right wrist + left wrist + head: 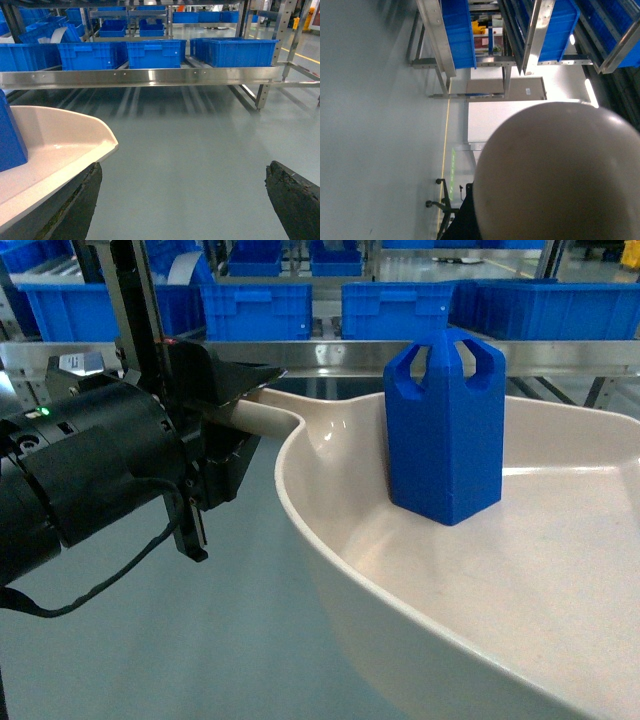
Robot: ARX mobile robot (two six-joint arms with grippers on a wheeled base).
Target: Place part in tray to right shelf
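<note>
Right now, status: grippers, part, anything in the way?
Left gripper shut on tray handle. Right gripper open, empty. Part upright in tray. Shelf rail ahead, nothing blocking.

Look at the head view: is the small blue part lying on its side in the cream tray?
No: the part stands upright on the tray, its notched peak pointing up.

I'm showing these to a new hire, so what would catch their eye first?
First, the bright blue part standing upright in the cream tray that fills the head view's right half. Next, the left tool clamped on the tray's handle at left. Behind runs a steel shelf rail backed by blue crates.
</note>
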